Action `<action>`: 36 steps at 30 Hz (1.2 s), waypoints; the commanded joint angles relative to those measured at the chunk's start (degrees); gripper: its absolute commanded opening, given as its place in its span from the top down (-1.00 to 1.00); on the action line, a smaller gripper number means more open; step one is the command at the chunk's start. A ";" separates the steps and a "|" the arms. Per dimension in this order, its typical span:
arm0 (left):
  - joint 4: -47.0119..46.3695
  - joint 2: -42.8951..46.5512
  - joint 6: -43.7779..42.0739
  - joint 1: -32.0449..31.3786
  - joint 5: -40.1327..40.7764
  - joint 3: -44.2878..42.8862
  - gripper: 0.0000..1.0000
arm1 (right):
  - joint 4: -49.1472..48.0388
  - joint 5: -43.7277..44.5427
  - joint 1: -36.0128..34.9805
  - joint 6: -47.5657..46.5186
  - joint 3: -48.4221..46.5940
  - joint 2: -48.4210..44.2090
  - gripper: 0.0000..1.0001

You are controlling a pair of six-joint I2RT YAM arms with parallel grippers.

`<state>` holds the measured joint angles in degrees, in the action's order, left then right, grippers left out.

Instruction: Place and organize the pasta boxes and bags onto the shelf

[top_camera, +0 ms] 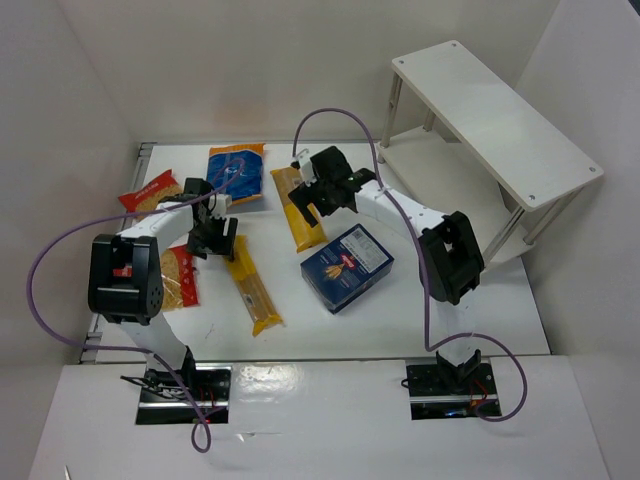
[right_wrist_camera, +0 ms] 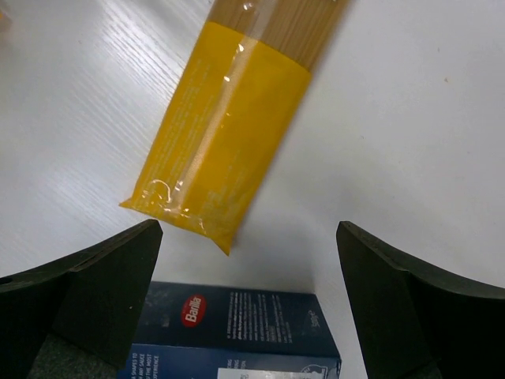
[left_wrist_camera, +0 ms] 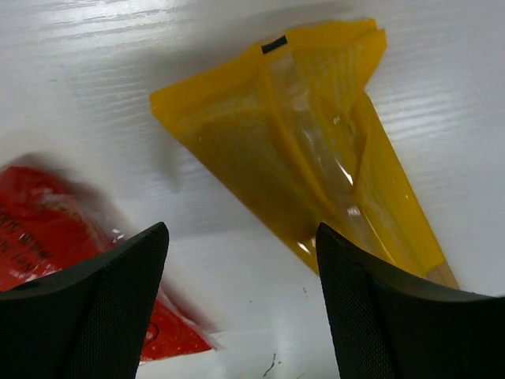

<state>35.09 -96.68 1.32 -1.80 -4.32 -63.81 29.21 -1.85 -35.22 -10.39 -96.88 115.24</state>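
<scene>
From the top external camera, nothing had reached the shelf [top_camera: 495, 115], a white two-tier rack on thin metal legs at the far right corner of the tabletop [top_camera: 400, 320]. The dark blue box [top_camera: 346, 267] lay flat near the middle, angled. The blue bag [top_camera: 236, 175] with orange ends lay by the far edge. One red bag [top_camera: 150, 193] sat toward the far left corner and the other red bag [top_camera: 180, 278] along the left edge. The left tool [top_camera: 215, 238] hung over the far end of the left spaghetti packet [top_camera: 252, 290]. The right tool [top_camera: 308, 205] hung over the right spaghetti packet [top_camera: 305, 232], which lay just beyond the box.

In the left wrist view, the left tool [left_wrist_camera: 239, 233] was spread wide and held nothing. Beyond its fingers lay the left spaghetti packet [left_wrist_camera: 316, 158]. Its end was flattened, crimped yellow film with a clear strip, and it looked limp. A red bag [left_wrist_camera: 47, 229] lay just beside it.

In the right wrist view, the right tool [right_wrist_camera: 248, 229] was likewise spread and empty. The right spaghetti packet [right_wrist_camera: 229, 142] showed an opaque yellow end band giving way to a clear window of straight strands, and its near corner almost met the box [right_wrist_camera: 237, 324].

The step appeared to be picking up a spaghetti packet. It would likely go best with the fingers straddling the narrow width, further in where the strands stiffen the film. The loose sealed end could slip or fold. A grasp nearer the middle should keep the long packet level on the way to a shelf board.
</scene>
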 commanded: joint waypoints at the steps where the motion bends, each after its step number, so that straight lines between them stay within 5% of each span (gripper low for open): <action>1: -0.21 -3.06 3.69 -0.04 -2.62 -3.68 -0.63 | 0.32 3.86 0.33 -1.38 2.04 -2.91 -1.00; 17: -0.55 -0.02 -1.23 -0.04 -10.71 -4.39 -0.60 | -0.21 6.59 0.33 -2.97 4.42 -3.97 -1.00; 24: 2.77 -0.34 -7.21 -1.62 -8.15 -6.84 -0.72 | -0.21 7.12 0.33 -3.49 3.81 -3.97 -1.00; 36: -2.64 -3.34 -0.63 -2.68 -3.51 -6.94 -0.74 | -0.21 8.26 0.33 -4.02 3.80 -4.50 -1.00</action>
<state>34.72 -99.13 -1.13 -4.08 -9.52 -69.52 29.63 5.30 -35.20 -13.52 -92.49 114.72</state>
